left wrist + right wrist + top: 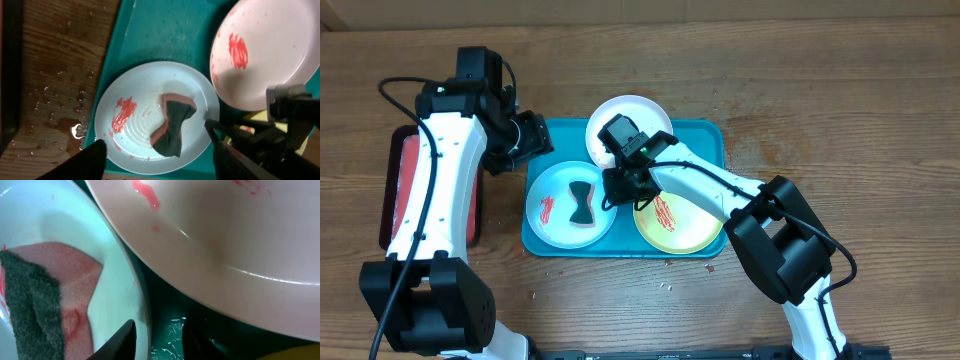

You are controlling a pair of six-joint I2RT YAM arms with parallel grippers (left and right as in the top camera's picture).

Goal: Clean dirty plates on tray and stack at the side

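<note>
we're seeing left gripper hanging released over blue plate carrying sponge | right gripper at blue plate's rim beside white plate, can't tell its grip | both lying on tray

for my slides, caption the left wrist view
Dark sponge resting on a red-smeared light blue plate in the teal tray, smeared white plate alongside.

Even bright light; glare on white plate; blurry wrist close-ups
</note>
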